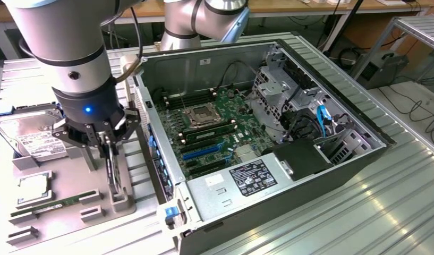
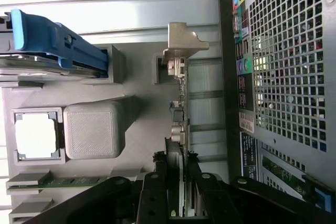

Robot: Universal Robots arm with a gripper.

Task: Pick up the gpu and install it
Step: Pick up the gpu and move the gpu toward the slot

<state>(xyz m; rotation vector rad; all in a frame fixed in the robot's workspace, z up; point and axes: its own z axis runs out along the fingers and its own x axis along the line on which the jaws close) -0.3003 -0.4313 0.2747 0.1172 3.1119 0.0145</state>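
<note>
Your claw (image 1: pixel 107 150) is pinched narrow on the top edge of the gpu (image 1: pixel 115 178). The card stands on edge in the grey fixture (image 1: pixel 68 170), at the claw's 6 o'clock, long axis running 12-to-6.

Labels are showing print, but nothing on them is reading as legible text.
A black label (image 1: pixel 254 178) with white print is sitting on the power supply (image 1: pixel 202 194) inside the computer case (image 1: pixel 174 69); a white label (image 1: pixel 36 143) is covering the hard drive (image 1: pixel 11 125); printed stickers (image 2: pixel 248 153) are lining the case's perforated rear panel (image 2: pixel 283 51); no word, brand or number is coming through.
</note>
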